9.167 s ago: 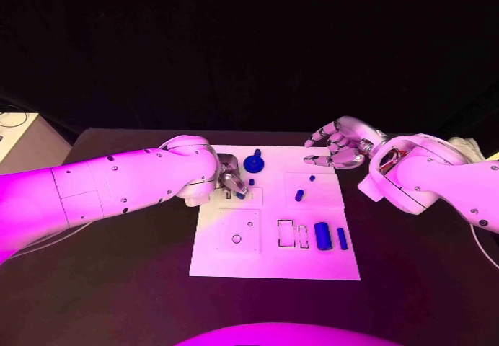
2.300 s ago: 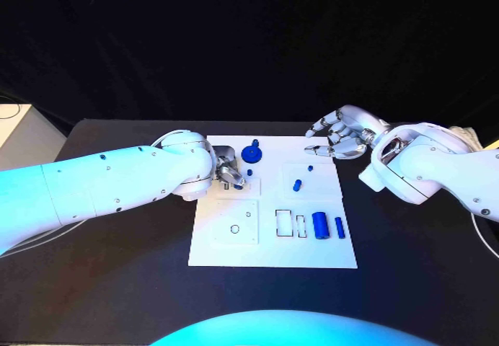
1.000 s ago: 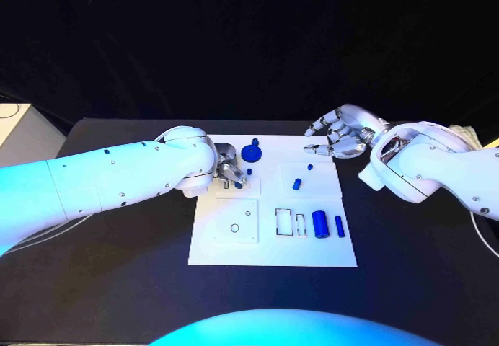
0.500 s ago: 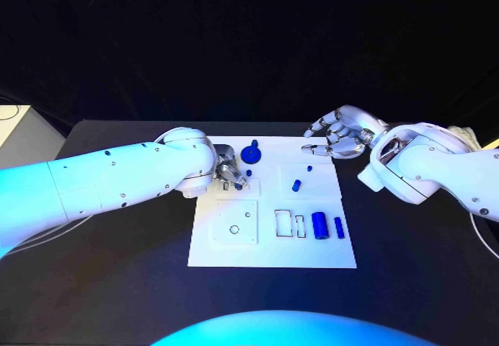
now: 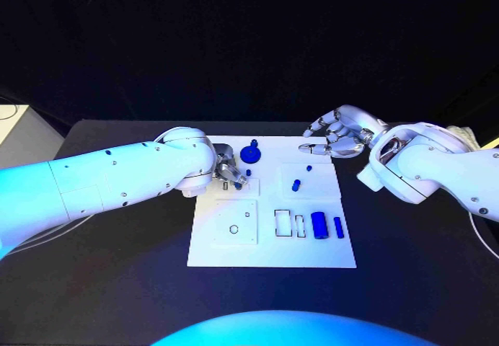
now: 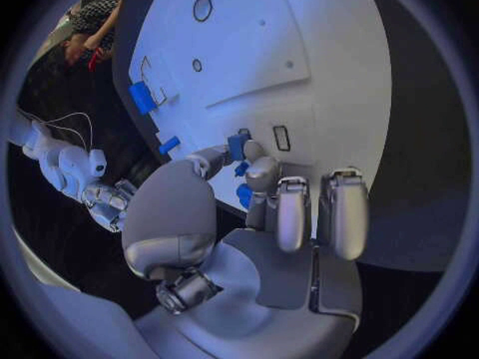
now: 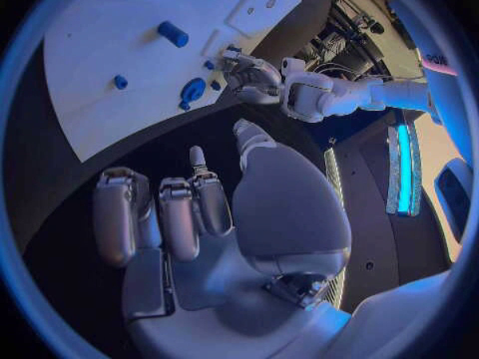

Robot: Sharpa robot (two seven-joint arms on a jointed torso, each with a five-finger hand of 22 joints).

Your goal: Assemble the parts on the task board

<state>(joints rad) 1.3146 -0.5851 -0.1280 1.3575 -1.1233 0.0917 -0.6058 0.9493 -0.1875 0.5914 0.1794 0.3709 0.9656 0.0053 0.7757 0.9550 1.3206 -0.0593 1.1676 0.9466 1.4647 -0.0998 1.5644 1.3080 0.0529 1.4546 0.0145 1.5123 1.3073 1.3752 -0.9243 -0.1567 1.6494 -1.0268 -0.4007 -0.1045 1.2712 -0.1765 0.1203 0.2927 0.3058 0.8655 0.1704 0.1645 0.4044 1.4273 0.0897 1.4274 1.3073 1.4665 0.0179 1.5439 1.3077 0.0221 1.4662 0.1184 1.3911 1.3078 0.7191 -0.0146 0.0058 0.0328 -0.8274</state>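
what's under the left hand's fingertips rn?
The left hand pinches a small blue part over the task board beside a rectangular slot. Whether it touches the board is hidden.

White task board (image 5: 272,249) with blue parts.
You have a round part (image 5: 251,153) at its far edge and two cylinders (image 5: 320,225) lying near its right side.

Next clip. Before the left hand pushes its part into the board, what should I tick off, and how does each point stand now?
1. Left hand pinches a small blue part: ok.
2. Part held over the slot in the task board: cannot tell.
3. Right hand holds nothing, hovering at the board's far right corner: ok.
4. Blue cylinder lies untouched on the board: ok.
5. Blue knob apart from the left hand: cannot tell.
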